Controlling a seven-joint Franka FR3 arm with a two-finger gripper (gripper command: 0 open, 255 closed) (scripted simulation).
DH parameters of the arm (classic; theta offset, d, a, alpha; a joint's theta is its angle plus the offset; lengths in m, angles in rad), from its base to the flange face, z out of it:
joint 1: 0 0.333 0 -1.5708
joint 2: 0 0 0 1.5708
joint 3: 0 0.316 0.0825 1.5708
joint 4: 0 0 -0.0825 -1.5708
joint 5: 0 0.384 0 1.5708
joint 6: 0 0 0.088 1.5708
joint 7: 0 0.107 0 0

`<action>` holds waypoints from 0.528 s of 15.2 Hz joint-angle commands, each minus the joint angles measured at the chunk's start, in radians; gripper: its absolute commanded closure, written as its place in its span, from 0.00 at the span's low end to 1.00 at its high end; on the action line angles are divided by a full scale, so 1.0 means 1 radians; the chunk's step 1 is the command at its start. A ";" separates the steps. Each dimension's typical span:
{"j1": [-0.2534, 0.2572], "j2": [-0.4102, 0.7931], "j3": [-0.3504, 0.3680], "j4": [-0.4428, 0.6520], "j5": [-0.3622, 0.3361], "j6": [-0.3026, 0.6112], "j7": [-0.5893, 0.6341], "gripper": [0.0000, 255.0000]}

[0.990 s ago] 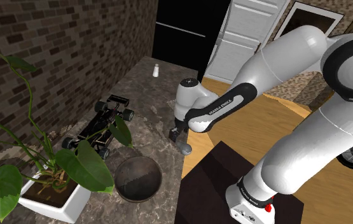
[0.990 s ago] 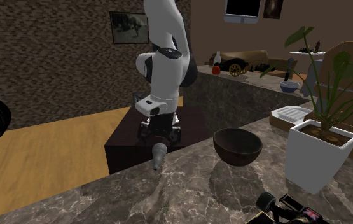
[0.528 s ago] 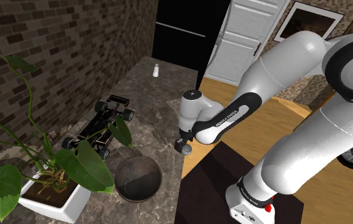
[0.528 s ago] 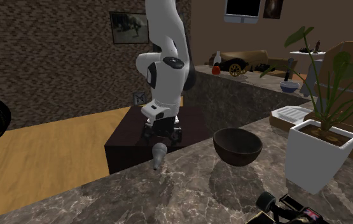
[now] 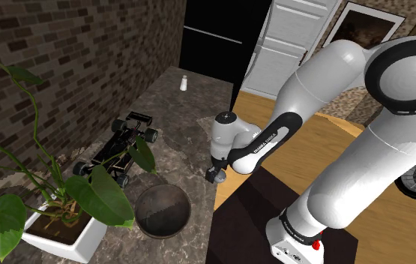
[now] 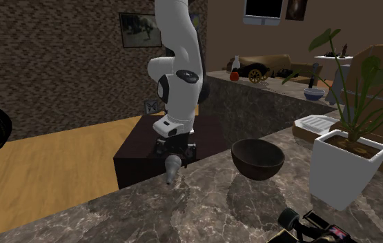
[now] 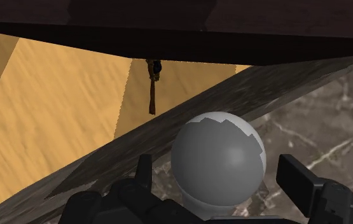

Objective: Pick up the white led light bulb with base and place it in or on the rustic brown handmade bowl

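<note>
**Fingers around the bulb at the counter's edge, grasp not yet closed**

The light bulb (image 7: 218,159), drawn pale grey, lies on the marble counter (image 5: 191,120) right at the edge that faces the robot's stand. Its round globe is toward the hand and its narrower base points away across the stone. The gripper (image 6: 175,152) is low over it. In the wrist view one black finger (image 7: 144,170) stands on each side of the globe with a sliver of space showing, so the jaws are apart and nothing is clamped.

The step in hand looks like the close. A smooth, round globe is likely to squirt out of a pinch above or below its widest part, so the fingers should meet it across the middle and squeeze gently. The bulb sits at the very lip of the counter, so any sideways nudge before both fingers touch could roll it off toward the floor. A straight lift should come before any travel.

The dark brown bowl (image 6: 252,170) stands further along the counter, near the same edge and well apart from the bulb, upright and empty. Beyond it a white planter (image 6: 341,181) holds a broad-leaved plant (image 5: 94,191). A black toy racing car (image 5: 124,146) sits toward the counter's brick-wall edge.
</note>
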 commanded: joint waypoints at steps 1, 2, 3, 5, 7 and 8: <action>0.000 0.001 0.000 0.000 -0.001 0.001 0.001 0.00; 0.000 0.001 0.000 0.000 -0.001 0.001 0.001 0.00; 0.000 0.001 0.000 0.000 -0.001 0.001 0.001 0.00; 0.000 0.001 0.000 0.000 -0.001 0.001 0.001 1.00; 0.000 0.001 0.000 0.000 -0.001 0.001 0.001 1.00; 0.000 0.001 0.000 0.000 -0.001 0.001 0.001 1.00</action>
